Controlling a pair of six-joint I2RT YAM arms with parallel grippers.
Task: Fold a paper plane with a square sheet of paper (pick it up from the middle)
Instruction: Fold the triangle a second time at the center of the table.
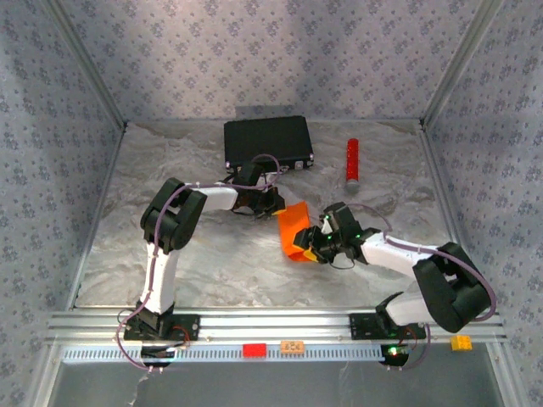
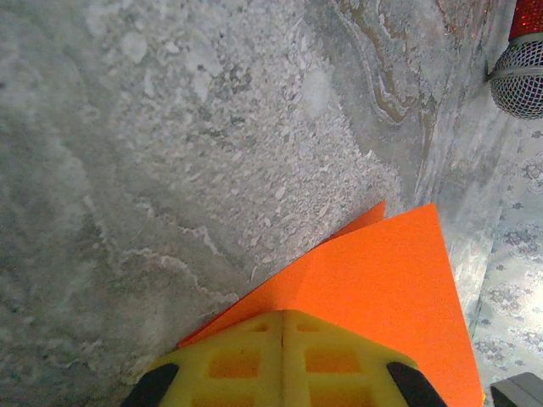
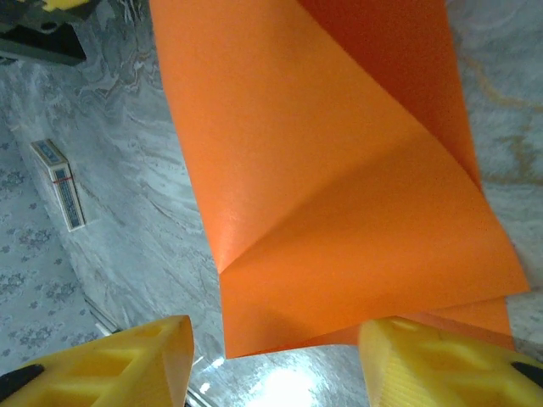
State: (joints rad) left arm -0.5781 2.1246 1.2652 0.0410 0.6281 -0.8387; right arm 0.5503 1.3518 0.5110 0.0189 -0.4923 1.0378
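Note:
The orange paper (image 1: 294,227) lies mid-table, partly folded, between both grippers. My left gripper (image 1: 270,203) holds its far edge: in the left wrist view the yellow fingers (image 2: 284,360) are pressed together with the orange paper (image 2: 382,288) pinched between them. My right gripper (image 1: 321,242) is at the paper's near right side. In the right wrist view its yellow fingers (image 3: 127,356) stand wide apart, and the creased, curling orange paper (image 3: 339,195) hangs just beyond and above them, its lower edge near the right finger.
A black case (image 1: 267,141) sits at the back centre. A red cylinder (image 1: 351,159) with a mesh end (image 2: 519,76) lies at the back right. A small box (image 3: 59,182) rests on the table. Metal frame rails bound the table.

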